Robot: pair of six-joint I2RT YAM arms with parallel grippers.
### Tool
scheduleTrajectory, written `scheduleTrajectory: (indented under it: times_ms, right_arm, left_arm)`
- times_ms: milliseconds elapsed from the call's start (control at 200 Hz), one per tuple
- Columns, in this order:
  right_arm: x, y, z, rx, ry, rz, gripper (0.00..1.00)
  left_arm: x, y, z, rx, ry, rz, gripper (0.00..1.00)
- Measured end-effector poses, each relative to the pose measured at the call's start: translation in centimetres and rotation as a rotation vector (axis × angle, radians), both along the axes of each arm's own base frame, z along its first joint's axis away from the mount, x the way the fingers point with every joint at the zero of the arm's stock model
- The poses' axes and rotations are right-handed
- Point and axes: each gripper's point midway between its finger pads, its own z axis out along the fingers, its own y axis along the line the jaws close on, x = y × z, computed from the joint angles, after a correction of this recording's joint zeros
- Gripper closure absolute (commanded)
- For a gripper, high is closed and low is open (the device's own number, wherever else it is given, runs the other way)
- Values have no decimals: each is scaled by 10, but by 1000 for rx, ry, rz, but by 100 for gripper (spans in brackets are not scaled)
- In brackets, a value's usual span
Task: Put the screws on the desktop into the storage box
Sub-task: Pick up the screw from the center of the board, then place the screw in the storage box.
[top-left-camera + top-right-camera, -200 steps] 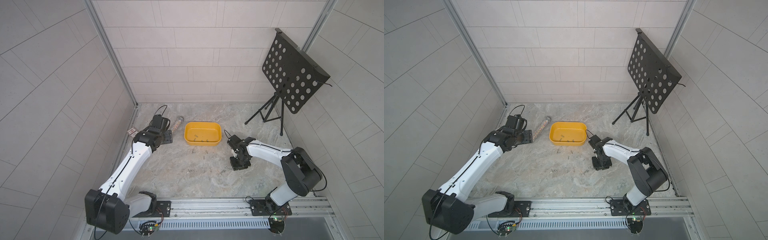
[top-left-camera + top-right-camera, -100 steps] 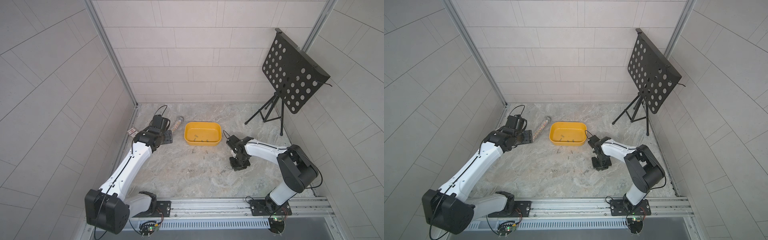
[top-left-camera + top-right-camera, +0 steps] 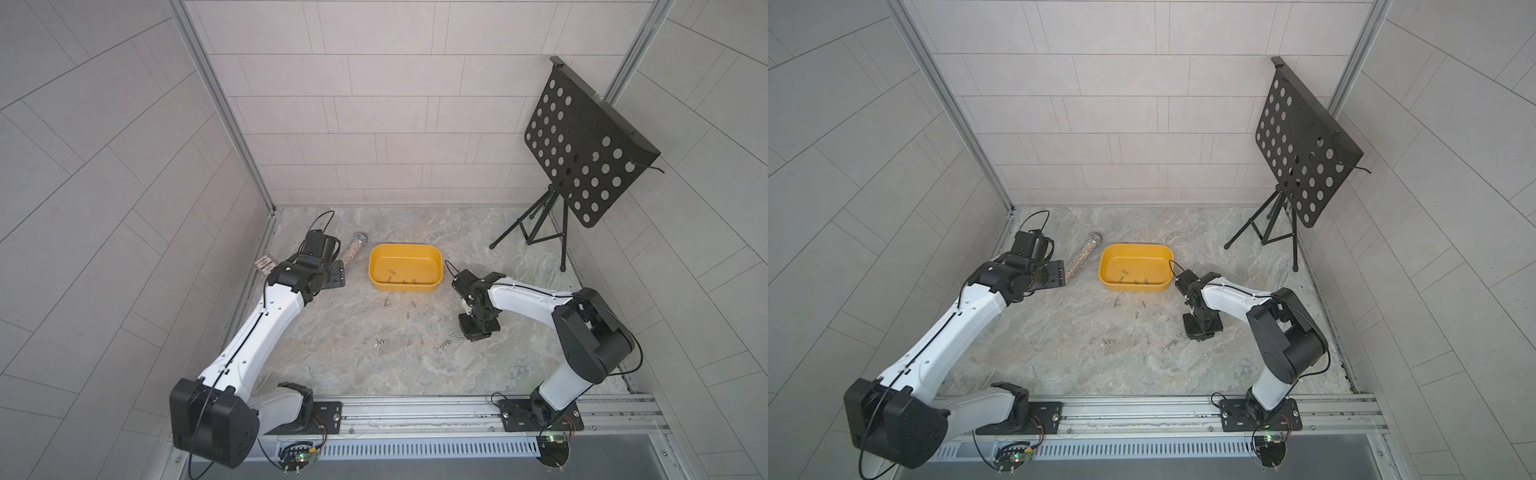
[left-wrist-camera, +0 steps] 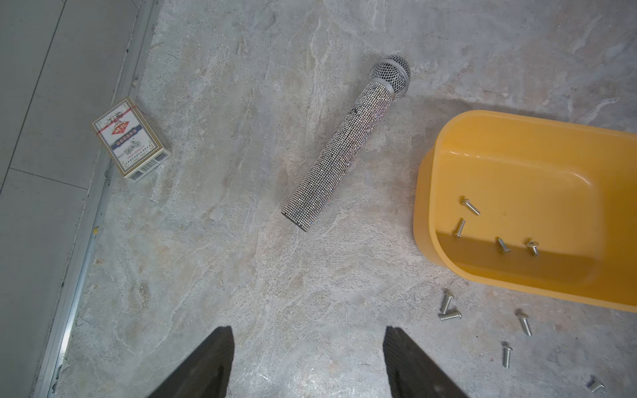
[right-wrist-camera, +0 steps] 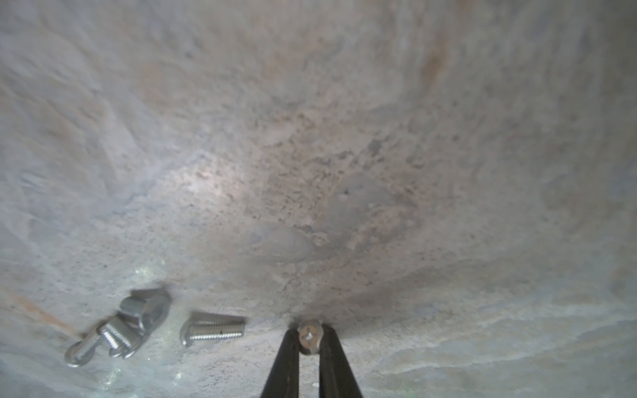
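Nearest the rail, loose screws [image 3: 382, 341] lie scattered over the middle of the marbled tabletop [image 3: 374, 374], some paired, others single. Just right of them the right gripper [image 5: 310, 344] points down at the tabletop. Its two black fingers [image 5: 286, 361] are clenched on a single screw [image 5: 309, 336], one pressing each side of the cross-slotted head. Whether the tips touch the surface cannot be told. Four more screws lie just beside it on the left, untouched. Farther back, the yellow storage box [image 3: 438, 266] sits mid-tabletop with four screws lying on its floor, and a few more lie on the tabletop just off its near wall. Left of the box the left gripper [image 4: 306, 332] hovers above bare tabletop, released, its jaws wide apart, holding and touching nothing. Between it and the box, slightly farther back, lies a glittery microphone [image 4: 344, 148]. A small card box [image 4: 131, 138] rests by the left wall. A black music stand [image 3: 582, 145] stands in the far right corner.
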Motion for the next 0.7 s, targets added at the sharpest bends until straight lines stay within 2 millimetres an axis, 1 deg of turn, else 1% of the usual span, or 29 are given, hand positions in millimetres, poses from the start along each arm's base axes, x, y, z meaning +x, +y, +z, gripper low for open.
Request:
scheduleTrajectory:
  times_ms: [160,300,410,545,700]
  right_arm:
    - [1,2,1,2,-4,3,97]
    - [4,5,4,4,-15,13,97]
    - [9,11,12,0,-33,30,97]
    - [22,20,35,1,-84,51,99]
    - [46,33,77,28,-179,70,99]
  left_arm:
    - [0,0,0,0,0,0,24]
    - [0,0,0,0,0,0,24]
    - [0,0,0,0,0,0,24]
    - [0,0,0,-1,0,0,24]
    - [0,-1,0,-3,0,-2,24]
